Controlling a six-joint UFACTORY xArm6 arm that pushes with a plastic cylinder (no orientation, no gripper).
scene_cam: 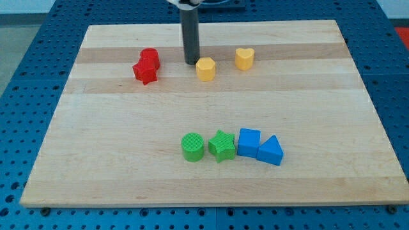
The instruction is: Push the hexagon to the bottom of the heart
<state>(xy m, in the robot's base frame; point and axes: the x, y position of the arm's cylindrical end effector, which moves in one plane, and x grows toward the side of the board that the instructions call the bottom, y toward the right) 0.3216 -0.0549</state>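
Nearest me, a row sits well clear of the work — green cylinder [192,147], green star [222,145], blue cube [248,142] and blue triangle [271,151], packed side by side. Farther back on the left, two red blocks [146,66] huddle together, shapes hard to call. Now the action: the yellow hexagon [206,68] lies just left of and slightly nearer than the yellow heart [244,58], a small gap between. My tip [192,62] stands just at the hexagon's far-left side — placed there, I'd say, to shove it right and nearward, under the heart. No pincer here, only a bare rod, holding nothing.
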